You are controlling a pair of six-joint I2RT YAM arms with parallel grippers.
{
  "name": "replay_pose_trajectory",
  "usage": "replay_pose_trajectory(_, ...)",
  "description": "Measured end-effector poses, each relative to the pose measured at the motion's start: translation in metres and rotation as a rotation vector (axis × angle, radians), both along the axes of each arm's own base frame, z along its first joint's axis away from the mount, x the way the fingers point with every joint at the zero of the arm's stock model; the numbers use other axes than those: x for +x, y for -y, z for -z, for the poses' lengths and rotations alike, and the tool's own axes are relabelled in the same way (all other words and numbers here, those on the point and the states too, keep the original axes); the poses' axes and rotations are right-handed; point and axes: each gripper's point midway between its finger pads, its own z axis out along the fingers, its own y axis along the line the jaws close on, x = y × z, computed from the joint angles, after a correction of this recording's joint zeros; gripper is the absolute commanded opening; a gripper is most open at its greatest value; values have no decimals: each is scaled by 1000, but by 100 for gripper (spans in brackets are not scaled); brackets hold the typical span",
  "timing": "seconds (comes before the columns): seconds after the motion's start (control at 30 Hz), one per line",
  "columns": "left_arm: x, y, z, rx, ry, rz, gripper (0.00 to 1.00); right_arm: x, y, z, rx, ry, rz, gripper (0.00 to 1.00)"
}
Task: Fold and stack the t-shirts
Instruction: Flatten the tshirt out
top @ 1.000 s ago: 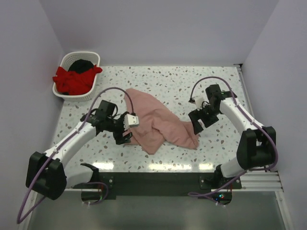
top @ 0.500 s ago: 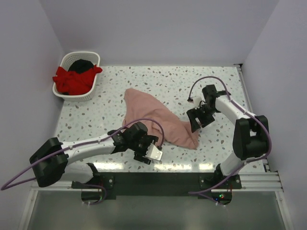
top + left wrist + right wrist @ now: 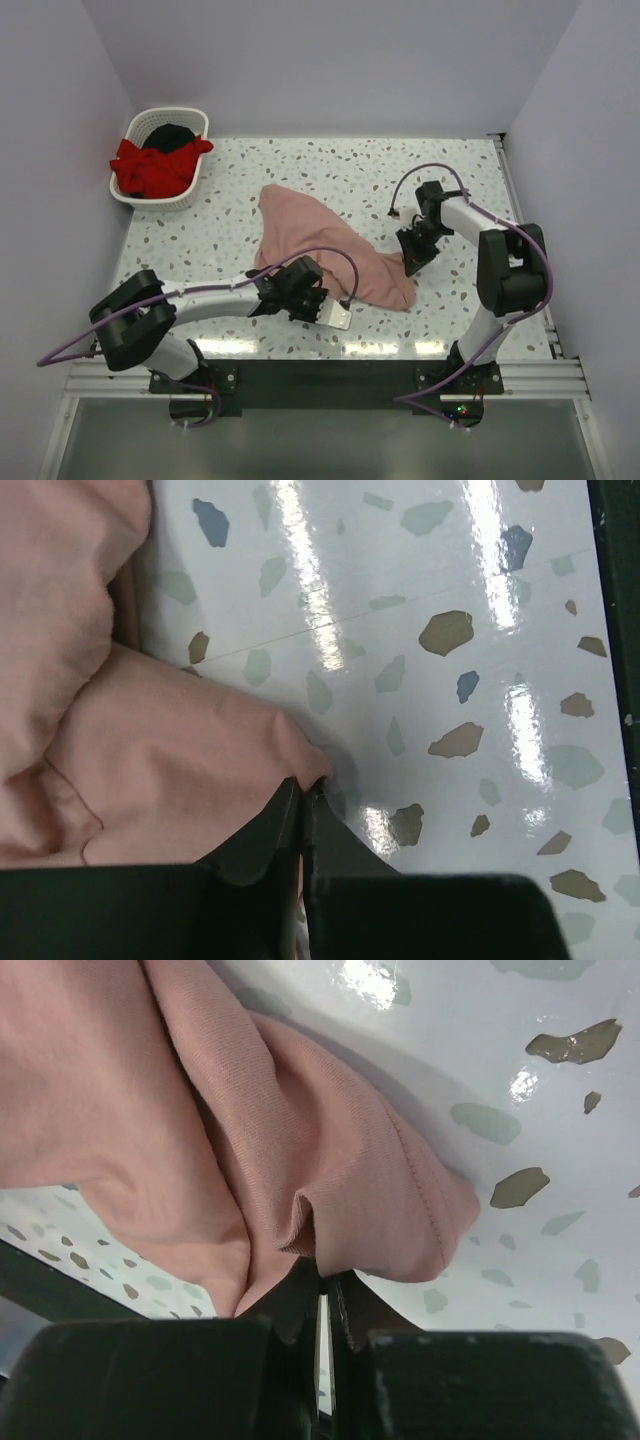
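Wrist views: L hand point(image 3: 303, 786) nips pink tee point(image 3: 150, 760) corner; R hand point(image 3: 322, 1280) its fold.

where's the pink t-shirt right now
In the top view the pink t-shirt lies crumpled in the middle of the table, between the left gripper at its near edge and the right gripper at its right end.

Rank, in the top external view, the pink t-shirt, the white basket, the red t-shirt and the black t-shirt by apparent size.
1. pink t-shirt
2. white basket
3. red t-shirt
4. black t-shirt, mostly hidden, so only its visible part counts.
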Motion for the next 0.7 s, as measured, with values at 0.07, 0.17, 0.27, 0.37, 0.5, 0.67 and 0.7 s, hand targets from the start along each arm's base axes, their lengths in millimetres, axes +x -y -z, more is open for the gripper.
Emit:
replay_pose_trajectory(0.07, 4, 0, -16, -29, -33, -32, 0, 1, 2, -4, -4, 15, 7, 0)
replay_pose_trajectory(0.17, 19, -6, -63, -145, -71, -116, 0, 3, 11, -20, -11, 75, 26, 0)
replay_pose_trajectory(0.27, 42, -19, -137, -329, -50, -218, 0, 7, 34, -55, -26, 197, 79, 0)
replay_pose_trajectory(0.37, 60, -39, -202, -491, -33, -301, 0, 13, 58, -88, -69, 306, 130, 0)
replay_pose_trajectory(0.5, 102, -79, -227, -587, -93, -498, 0, 35, 65, -114, -90, 354, 135, 0)
replay_pose_trajectory(0.67, 179, -134, -176, -561, -299, -847, 0, 79, 55, -100, -85, 299, 113, 0)
replay_pose_trajectory(0.7, 188, -142, -162, -546, -335, -891, 0, 83, 52, -92, -85, 278, 106, 0)
